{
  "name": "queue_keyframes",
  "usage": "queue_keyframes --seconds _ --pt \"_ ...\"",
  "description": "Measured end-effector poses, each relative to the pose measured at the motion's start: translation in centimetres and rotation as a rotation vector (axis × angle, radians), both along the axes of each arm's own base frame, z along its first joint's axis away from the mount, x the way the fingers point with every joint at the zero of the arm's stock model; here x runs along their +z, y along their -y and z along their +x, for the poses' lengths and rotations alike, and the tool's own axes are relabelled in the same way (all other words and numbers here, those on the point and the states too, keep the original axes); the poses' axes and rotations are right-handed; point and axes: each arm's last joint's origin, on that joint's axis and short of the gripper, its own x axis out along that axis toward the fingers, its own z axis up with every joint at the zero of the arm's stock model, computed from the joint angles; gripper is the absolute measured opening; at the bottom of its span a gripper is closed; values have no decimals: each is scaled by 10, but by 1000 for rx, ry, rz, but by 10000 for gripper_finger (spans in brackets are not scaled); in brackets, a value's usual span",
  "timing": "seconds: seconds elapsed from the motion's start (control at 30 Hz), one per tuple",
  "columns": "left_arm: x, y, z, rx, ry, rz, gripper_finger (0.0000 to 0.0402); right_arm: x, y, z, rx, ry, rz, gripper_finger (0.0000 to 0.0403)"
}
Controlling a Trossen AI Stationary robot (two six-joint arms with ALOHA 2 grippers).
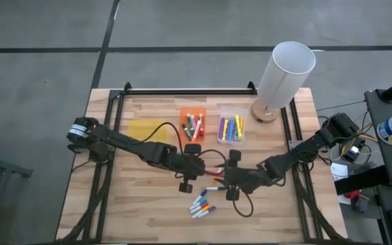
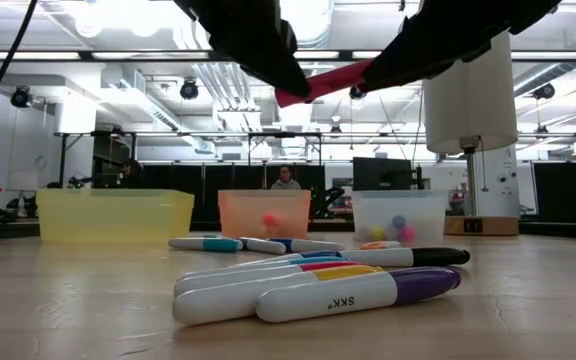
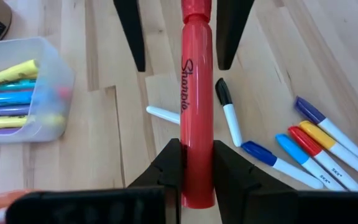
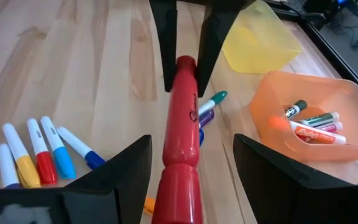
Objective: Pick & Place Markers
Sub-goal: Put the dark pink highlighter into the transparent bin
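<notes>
A fat red marker (image 3: 197, 81) hangs in the air over the table's middle, with my left gripper (image 3: 197, 152) shut on it. Its cap end (image 4: 178, 186) reaches between the wide-apart fingers of my right gripper (image 4: 191, 155), which stand on either side without touching it. In the high view my left gripper (image 1: 205, 167) and my right gripper (image 1: 231, 174) face each other. Several white-barrelled markers (image 1: 203, 204) with coloured caps lie side by side on the table nearer the front edge. A black-capped one (image 3: 227, 111) lies under the red marker. My left gripper pinches the red marker's barrel at its tail end (image 3: 197, 177) between the two fingers. The marker runs along the fingers and sticks out forward from them toward my right gripper. It is lifted well clear of the table (image 2: 320, 84), close to level.
An orange bin (image 1: 192, 125) and a clear bin (image 1: 231, 129) at the back hold more markers. A yellow bin (image 1: 148, 129) stands to their left. A white lamp (image 1: 284, 75) on a wooden base occupies the back right corner. Black frame rails (image 1: 114, 129) run along the table's sides.
</notes>
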Motion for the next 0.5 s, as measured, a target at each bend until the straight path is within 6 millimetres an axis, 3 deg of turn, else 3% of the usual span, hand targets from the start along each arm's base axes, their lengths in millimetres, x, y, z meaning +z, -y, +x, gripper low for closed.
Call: queue_keyframes --seconds 0.23,0.5 --pt "-1 0 0 1 -1 0 52 2 -1 1 2 19 11 202" --pt "-1 0 0 1 -1 0 52 1 -1 1 10 15 18 108"
